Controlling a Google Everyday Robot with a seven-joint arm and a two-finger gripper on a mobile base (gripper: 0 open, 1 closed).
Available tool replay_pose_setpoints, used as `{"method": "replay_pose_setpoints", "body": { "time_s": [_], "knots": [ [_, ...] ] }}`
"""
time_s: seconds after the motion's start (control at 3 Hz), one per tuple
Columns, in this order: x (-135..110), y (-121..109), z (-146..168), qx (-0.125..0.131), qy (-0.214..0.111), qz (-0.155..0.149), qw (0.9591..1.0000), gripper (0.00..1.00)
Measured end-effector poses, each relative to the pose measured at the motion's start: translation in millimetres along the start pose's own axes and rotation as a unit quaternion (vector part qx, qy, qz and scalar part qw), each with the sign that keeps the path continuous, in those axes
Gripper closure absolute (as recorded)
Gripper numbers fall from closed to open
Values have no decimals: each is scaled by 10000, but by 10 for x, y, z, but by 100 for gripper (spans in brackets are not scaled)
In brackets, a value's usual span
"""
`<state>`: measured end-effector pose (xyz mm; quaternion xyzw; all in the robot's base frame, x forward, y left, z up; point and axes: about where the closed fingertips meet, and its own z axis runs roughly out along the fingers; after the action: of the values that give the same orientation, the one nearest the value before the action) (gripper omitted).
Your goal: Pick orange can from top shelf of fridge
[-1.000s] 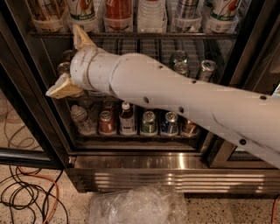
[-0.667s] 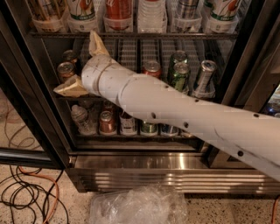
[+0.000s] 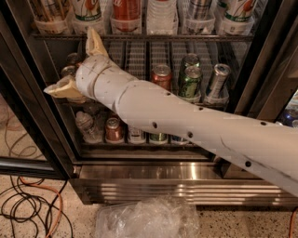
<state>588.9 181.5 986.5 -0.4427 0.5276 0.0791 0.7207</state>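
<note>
My gripper (image 3: 74,62) is open, with one tan finger (image 3: 95,44) pointing up and the other pointing left. It sits at the left end of the wire-grid shelf (image 3: 135,58) inside the fridge (image 3: 186,183). Two silver-lidded cans stand right behind it. The front one (image 3: 66,71) looks coppery brown and seems to be the orange can, with its body mostly hidden by my fingers. A red can (image 3: 162,76) and green cans (image 3: 191,82) stand further right on the same shelf.
Bottles and cups (image 3: 125,11) line the rack above. More cans and a bottle (image 3: 113,130) stand on the rack below. The dark door frame (image 3: 28,107) is at the left. A crumpled plastic bag (image 3: 146,218) and cables (image 3: 28,204) lie on the floor.
My arm has swung lower across the shelf, uncovering the red and green cans. The gripper has stayed open and shifted a little left, towards the left-hand cans.
</note>
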Motion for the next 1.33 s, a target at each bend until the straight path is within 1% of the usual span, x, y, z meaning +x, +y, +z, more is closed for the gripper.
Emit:
{"method": "replay_pose_setpoints", "body": {
  "time_s": [0.33,0.67,1.0,1.33],
  "knots": [
    [-126,39,101,-168,-266,-126,9994,0],
    [-192,193,225,-168,-752,209,9968,0],
    [-680,463,414,93,-1453,938,9849,0],
    [-760,289,407,466,-1545,1126,9805,0]
  ]
}}
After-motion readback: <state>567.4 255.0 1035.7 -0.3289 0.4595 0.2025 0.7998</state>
